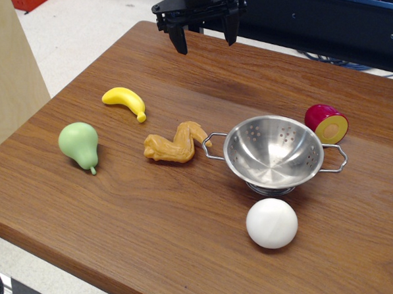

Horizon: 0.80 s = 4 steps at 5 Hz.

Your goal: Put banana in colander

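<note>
The small yellow banana (125, 101) lies on the wooden table (154, 215) at the left, apart from everything else. The shiny steel colander (274, 152) stands upright right of centre, empty, with its wire handles to either side. My black gripper (205, 40) hangs open and empty above the table's far edge. It is behind and to the right of the banana, and behind and to the left of the colander.
A green pear (79, 144) lies at the left front of the banana. An orange-brown chicken piece (176, 145) sits just left of the colander's handle. A white ball (272, 223) lies in front of the colander; a red and yellow fruit half (327, 124) behind it.
</note>
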Motion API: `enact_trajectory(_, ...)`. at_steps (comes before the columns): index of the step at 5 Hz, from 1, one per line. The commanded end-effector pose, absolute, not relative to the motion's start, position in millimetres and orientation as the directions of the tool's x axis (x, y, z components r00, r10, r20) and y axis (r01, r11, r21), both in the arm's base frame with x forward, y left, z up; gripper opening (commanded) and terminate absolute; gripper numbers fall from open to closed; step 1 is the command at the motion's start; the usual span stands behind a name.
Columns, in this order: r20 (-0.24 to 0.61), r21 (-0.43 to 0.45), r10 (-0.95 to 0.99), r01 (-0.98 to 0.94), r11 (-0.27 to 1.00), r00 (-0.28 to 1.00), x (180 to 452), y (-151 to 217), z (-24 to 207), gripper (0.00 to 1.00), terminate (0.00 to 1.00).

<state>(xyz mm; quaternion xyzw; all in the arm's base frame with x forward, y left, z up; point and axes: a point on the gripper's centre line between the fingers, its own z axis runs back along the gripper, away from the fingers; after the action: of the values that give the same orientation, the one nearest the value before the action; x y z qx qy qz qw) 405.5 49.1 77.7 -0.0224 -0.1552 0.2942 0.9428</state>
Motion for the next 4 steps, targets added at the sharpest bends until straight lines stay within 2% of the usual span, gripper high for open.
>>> enact_trajectory(1,0.279,-0.133,0.562,-0.548,0.826,0.779,406,49,78,1.0,0.0)
enact_trajectory(2,0.215,-0.159,0.662,-0.643,0.749,0.718,385,78,89,1.0,0.0)
enact_trajectory(3,0.181,-0.125,0.715,-0.705,0.698,0.676,368,100,92,1.0,0.0)
enact_trajectory(4,0.193,-0.102,0.738,-0.735,0.671,0.647,349,121,91,1.0,0.0)
